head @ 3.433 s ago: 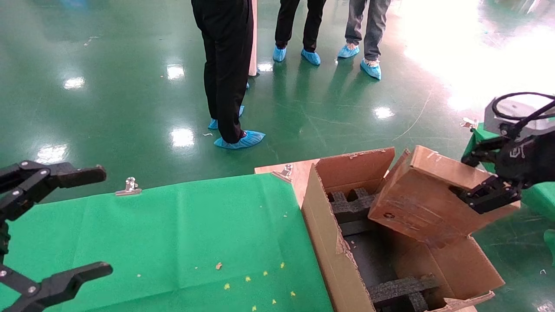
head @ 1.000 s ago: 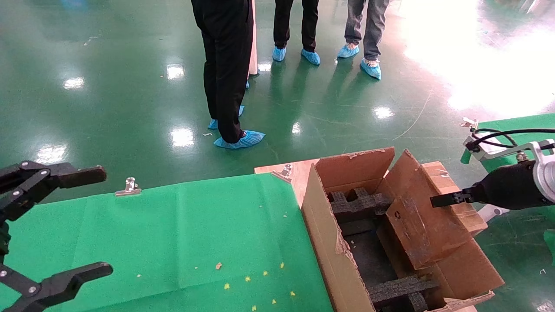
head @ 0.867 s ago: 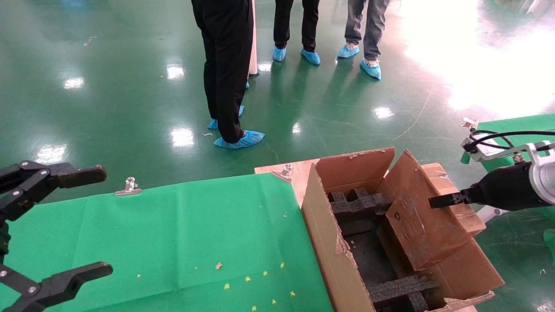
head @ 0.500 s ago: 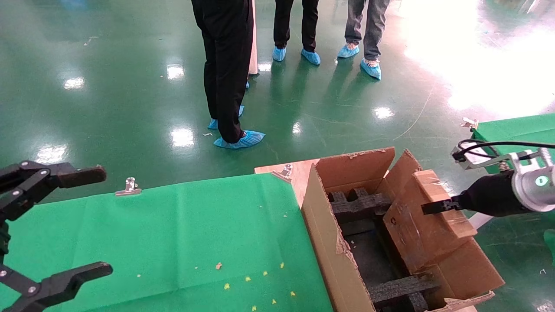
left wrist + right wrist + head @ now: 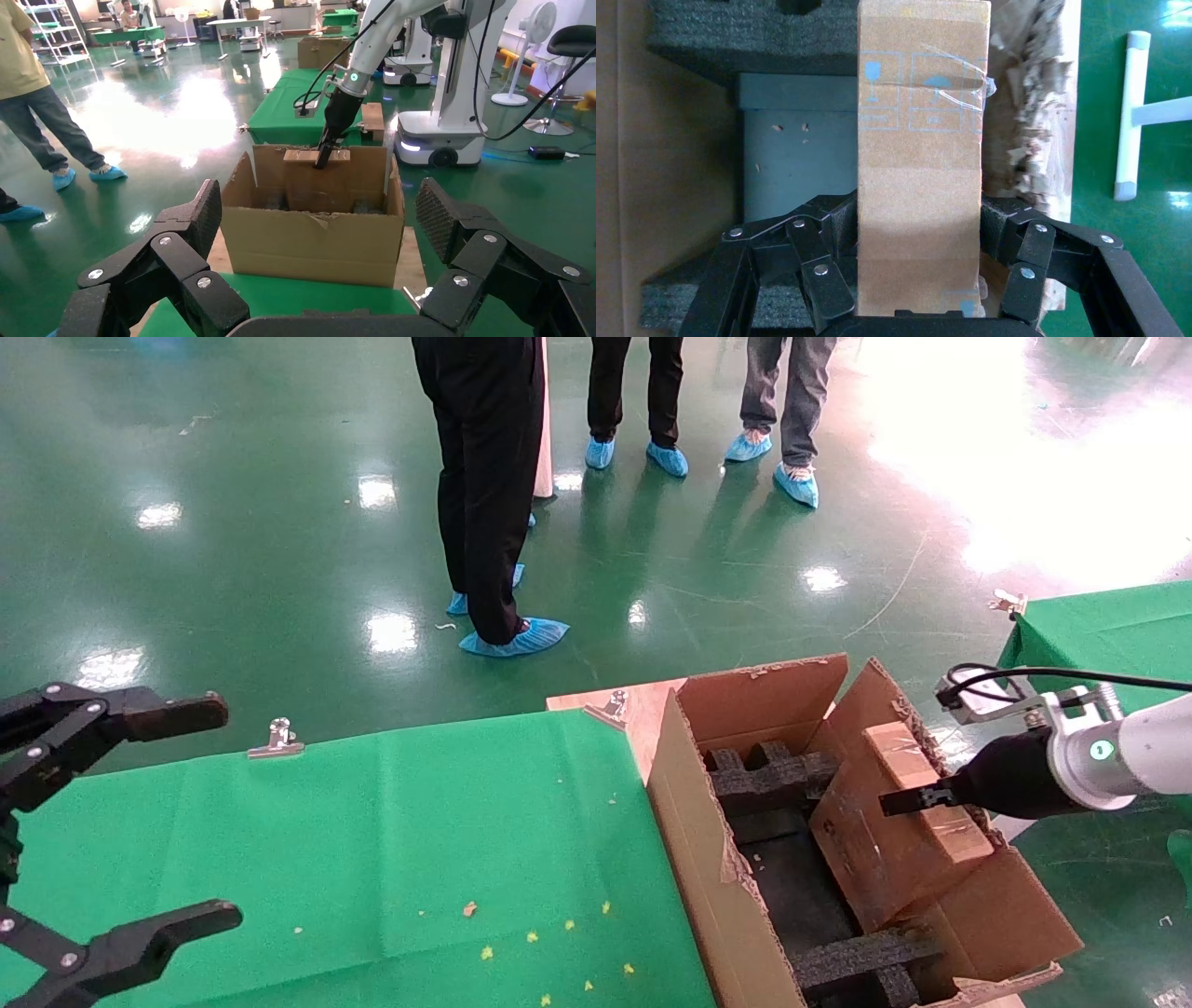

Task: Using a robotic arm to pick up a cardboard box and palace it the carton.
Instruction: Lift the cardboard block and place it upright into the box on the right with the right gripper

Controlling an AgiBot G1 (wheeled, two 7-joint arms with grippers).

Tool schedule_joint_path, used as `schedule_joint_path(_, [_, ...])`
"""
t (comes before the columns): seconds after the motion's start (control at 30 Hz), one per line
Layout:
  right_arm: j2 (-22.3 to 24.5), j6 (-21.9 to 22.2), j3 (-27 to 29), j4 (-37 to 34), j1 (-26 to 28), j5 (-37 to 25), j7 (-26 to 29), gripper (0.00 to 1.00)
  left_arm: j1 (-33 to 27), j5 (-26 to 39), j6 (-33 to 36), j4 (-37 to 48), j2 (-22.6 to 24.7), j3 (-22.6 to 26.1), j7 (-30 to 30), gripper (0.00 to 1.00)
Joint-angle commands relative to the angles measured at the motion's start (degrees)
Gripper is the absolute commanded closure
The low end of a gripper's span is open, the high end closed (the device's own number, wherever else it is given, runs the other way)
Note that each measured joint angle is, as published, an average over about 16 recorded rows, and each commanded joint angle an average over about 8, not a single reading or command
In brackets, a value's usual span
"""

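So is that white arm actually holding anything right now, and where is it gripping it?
Yes: the right gripper clamps the small brown cardboard box by its two long side faces, near the middle. The left gripper holds nothing.

**Right arm reaching, left parked**

Your right gripper [image 5: 899, 800] reaches in from the right on its white arm [image 5: 1150, 747], its fingers [image 5: 828, 281] clamped on the box [image 5: 921, 161]. Your left gripper [image 5: 140, 817] sits parked at the left edge, jaws spread wide.

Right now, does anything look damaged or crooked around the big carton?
Yes. The carton has torn, ragged flap edges. The small box leans tilted inside it, not flat, with the right pincer shut on it.
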Motion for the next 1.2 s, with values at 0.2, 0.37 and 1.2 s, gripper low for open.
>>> schedule_joint_path(0.2, [-2.0,0.2,1.3,-3.8,-4.1,3.2,-2.7,1.0,0.0,0.0,0.0,0.0,0.0,0.0,0.0,0.0])
schedule_joint_path(0.37, [-3.4,-0.4,2.2,-6.8,-6.5,5.1,-4.7,1.0,0.0,0.0,0.0,0.0,0.0,0.0,0.0,0.0])
schedule_joint_path(1.2, [-11.5,-5.2,5.9,-22.5,-17.5,12.0,-14.5,0.76,0.0,0.0,0.0,0.0,0.0,0.0,0.0,0.0])
